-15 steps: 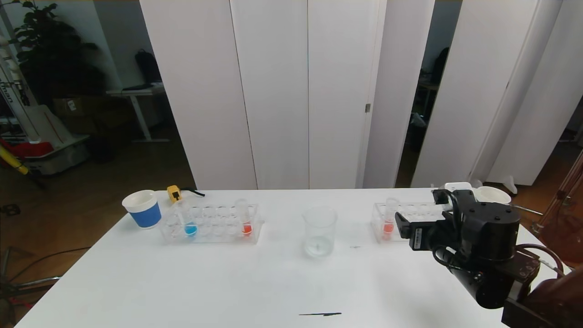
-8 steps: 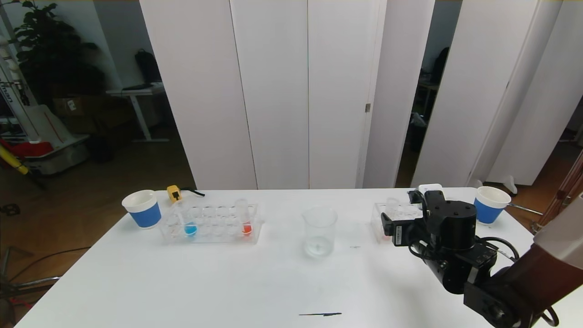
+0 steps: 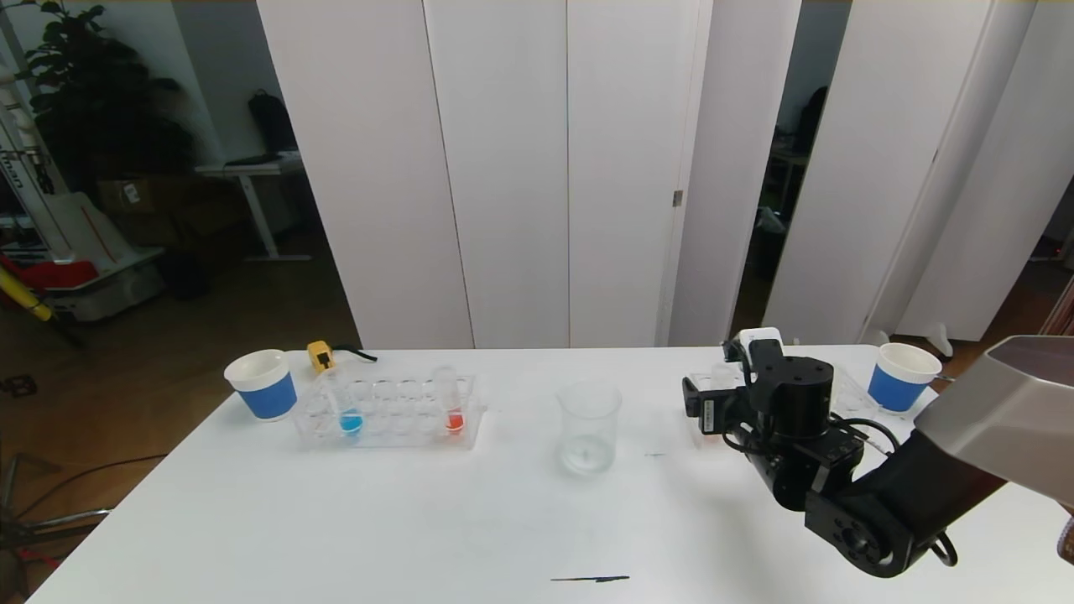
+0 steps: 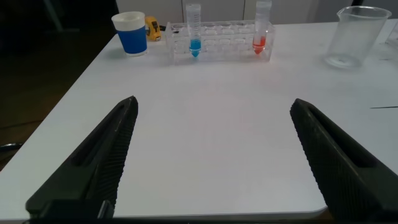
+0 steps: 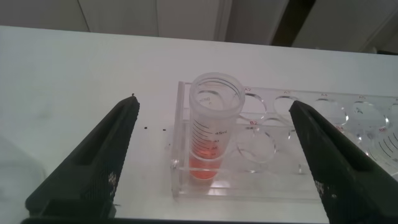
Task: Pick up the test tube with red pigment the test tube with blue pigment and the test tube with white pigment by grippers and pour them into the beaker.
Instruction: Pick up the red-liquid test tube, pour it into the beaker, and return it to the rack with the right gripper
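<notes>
Item list, all placed rel. to the beaker:

- Beaker: mid-table, upright. Looks near empty, w/ at most a faint residue at the bottom; no colour in it that you can see. Judged: no pour done yet.
- Test tube with blue pigment: in the left rack, well to beaker's left, upright. Untouched.
- Red tube, left rack: same rack, end nearer the beaker. Untouched.
- Red tube, right rack: stands in the end slot of the right rack, to beaker's right. In the head view the arm mostly hides it.
- Test tube with white pigment: can't find it in any view.
- Right gripper: at the right rack, right of beaker, spread wide w/ the red tube between its fingers but not touched. Holds nothing.
- Left gripper: parked at the near table edge, well short of beaker, spread wide, holds nothing.
- Blue cups: one beyond the left rack, one beyond the right rack. Not part of your job.

Progress, as judged: zero of three poured. You're at the approach for red; grasp, lift, pour all remain, then blue and white.
</notes>
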### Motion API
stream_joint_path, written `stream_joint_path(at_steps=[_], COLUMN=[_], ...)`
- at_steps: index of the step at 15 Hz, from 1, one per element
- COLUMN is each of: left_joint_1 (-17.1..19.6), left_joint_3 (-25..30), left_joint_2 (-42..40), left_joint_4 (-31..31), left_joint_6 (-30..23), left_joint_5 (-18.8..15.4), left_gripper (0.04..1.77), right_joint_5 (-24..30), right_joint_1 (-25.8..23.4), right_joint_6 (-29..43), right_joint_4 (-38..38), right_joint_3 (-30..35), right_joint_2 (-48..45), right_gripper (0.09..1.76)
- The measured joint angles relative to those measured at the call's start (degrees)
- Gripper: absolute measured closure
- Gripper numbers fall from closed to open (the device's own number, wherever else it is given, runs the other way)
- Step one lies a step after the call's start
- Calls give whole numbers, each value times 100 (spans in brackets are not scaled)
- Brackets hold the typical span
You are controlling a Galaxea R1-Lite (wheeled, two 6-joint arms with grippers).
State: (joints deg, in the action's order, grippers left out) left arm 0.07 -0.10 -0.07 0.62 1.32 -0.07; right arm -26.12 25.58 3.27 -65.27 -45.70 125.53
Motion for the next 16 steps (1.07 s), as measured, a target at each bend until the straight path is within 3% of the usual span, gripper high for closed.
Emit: stream_joint_path(at_steps=[8,9,10,12,13,14,15,16], left_joint_1=[0,0,0,0,-2,2,-5,-2], left_joint_3=[0,0,0,0,0,0,0,0], left_joint_2=[0,0,0,0,0,0,0,0], left_joint_4=[-2,0,-2,0,1,-2,-2,0], left_joint_6=[0,-2,0,0,0,0,-2,0], left_joint_5=[-2,-2,-2,-2,2,-4,0,-4], left_gripper=[6,6,6,6,6,6,6,6], right_joint_5=[165,190,212,291,405,428,460,460], right_joint_1=[-9,-20,-28,-56,-83,-85,-105,-116], right_joint_6=[4,1,0,11,28,32,43,45], right_joint_4=[-11,-2,6,2,-22,-24,0,20], right_joint_3=[-137,-168,-211,-254,-267,-276,-297,-319], right_joint_2=[149,177,219,319,356,378,396,416], right_gripper=[12,18,40,124,144,139,120,126])
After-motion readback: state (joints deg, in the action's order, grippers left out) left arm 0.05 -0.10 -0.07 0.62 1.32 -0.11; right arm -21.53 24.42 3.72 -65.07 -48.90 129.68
